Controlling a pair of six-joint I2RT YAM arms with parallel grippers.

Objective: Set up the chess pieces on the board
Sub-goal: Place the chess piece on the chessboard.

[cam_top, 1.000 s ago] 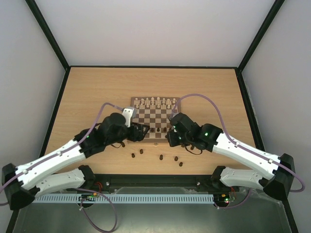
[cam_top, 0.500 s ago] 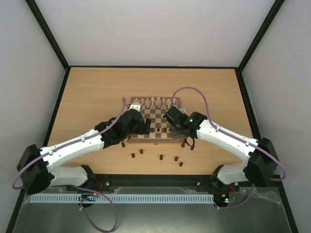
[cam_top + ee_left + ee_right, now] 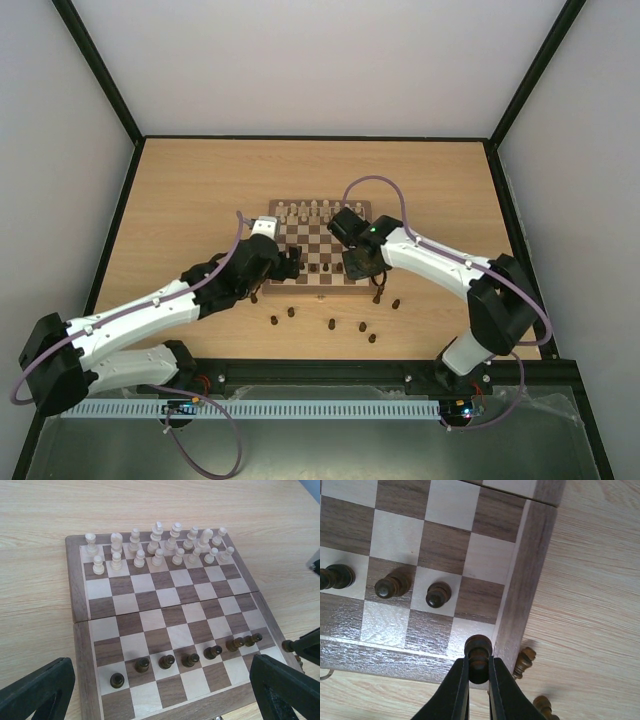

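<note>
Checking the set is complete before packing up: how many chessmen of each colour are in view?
Pale chessmen: 16
Dark chessmen: 16, one of them in the right hand
Total: 32

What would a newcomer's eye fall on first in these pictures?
The right gripper, shut on a dark chessman above the near right corner of the chessboard. Next, the cream chessmen in two rows along the far edge, facing one row of dark pawns; more dark pieces sit loose on the table.
</note>
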